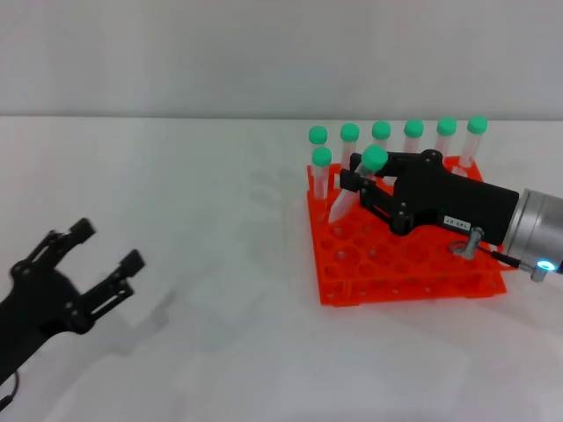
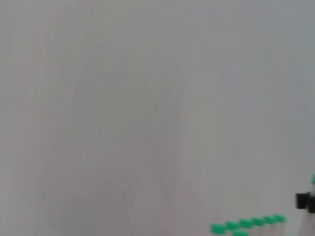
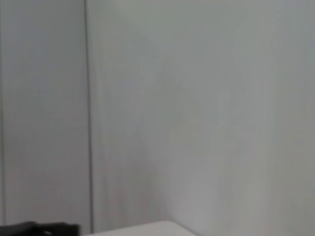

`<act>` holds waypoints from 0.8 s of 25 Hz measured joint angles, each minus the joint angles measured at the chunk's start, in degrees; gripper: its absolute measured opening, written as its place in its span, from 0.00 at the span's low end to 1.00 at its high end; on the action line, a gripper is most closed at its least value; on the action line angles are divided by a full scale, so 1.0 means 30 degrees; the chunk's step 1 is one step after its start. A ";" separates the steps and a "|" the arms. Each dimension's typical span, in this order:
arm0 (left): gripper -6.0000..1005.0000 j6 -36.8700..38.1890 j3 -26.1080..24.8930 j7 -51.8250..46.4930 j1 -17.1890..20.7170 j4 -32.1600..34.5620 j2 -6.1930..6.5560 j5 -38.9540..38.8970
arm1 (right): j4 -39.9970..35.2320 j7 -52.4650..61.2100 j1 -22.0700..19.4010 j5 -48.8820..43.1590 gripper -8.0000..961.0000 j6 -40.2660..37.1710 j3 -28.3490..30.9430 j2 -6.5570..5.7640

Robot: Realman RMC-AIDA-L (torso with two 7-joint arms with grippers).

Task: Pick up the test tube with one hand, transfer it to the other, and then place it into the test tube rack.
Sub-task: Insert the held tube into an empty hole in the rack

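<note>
In the head view my right gripper, black with a small white label, is shut on the test tube. The tube has a green cap and hangs tilted, its pointed tip down over the left part of the orange-red test tube rack. Several identical green-capped tubes stand in the rack's back row and one at its left edge. My left gripper is open and empty, low at the left over the white table, far from the rack. The left wrist view shows green caps at its edge.
The white table stretches left and in front of the rack. A pale wall stands behind it. The right wrist view shows only wall, a strip of table edge and a black bit of the gripper.
</note>
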 joint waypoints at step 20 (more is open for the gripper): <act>0.88 -0.1136 0.0008 0.1276 0.0972 0.1814 0.0010 -0.1630 | 0.0151 -0.1051 0.1037 0.1267 0.22 0.3375 -0.0214 0.0285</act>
